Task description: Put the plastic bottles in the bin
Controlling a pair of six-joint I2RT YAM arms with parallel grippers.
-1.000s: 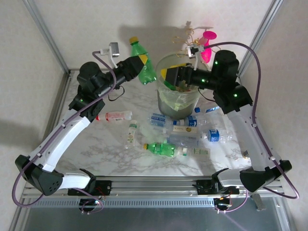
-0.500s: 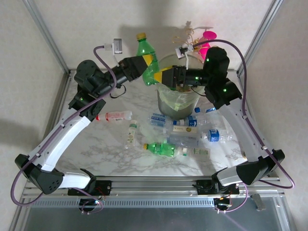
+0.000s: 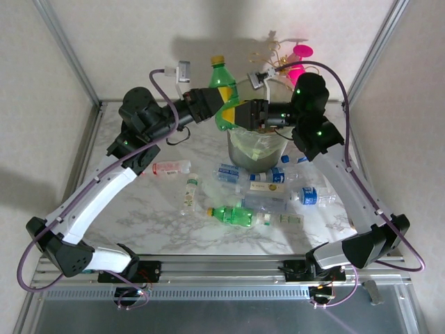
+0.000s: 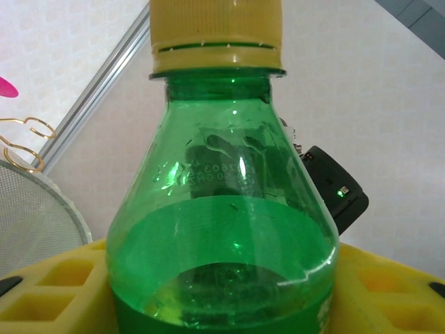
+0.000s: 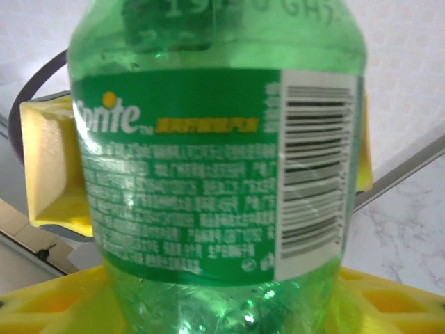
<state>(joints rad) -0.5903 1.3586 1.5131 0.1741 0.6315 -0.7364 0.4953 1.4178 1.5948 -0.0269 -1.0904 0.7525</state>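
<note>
Nearest, across the marble bench (image 3: 132,209), find loose plastic bottles lying flat: a fallen green bottle (image 3: 235,216) in front, a blue-labelled bottle (image 3: 309,195) to its right, a red-labelled bottle (image 3: 167,168) off to the left. Just behind that scatter, note the bin (image 3: 254,161) standing upright, lined with a yellowish-green bag (image 3: 257,139). Over the bin's left rim, as seen from the top camera, see the left pincer (image 3: 222,97) clenched on an upright green bottle (image 3: 218,76), yellow cap (image 3: 217,61) on top, held clear of the bench. Against the same bottle's lower body from the right, spot the right pincer (image 3: 235,115), yellow fingers (image 5: 42,306) flanking the bottle; cannot tell whether gripping or slack. Farthest back, make out a pink-and-gold ornament (image 3: 297,59)
</note>
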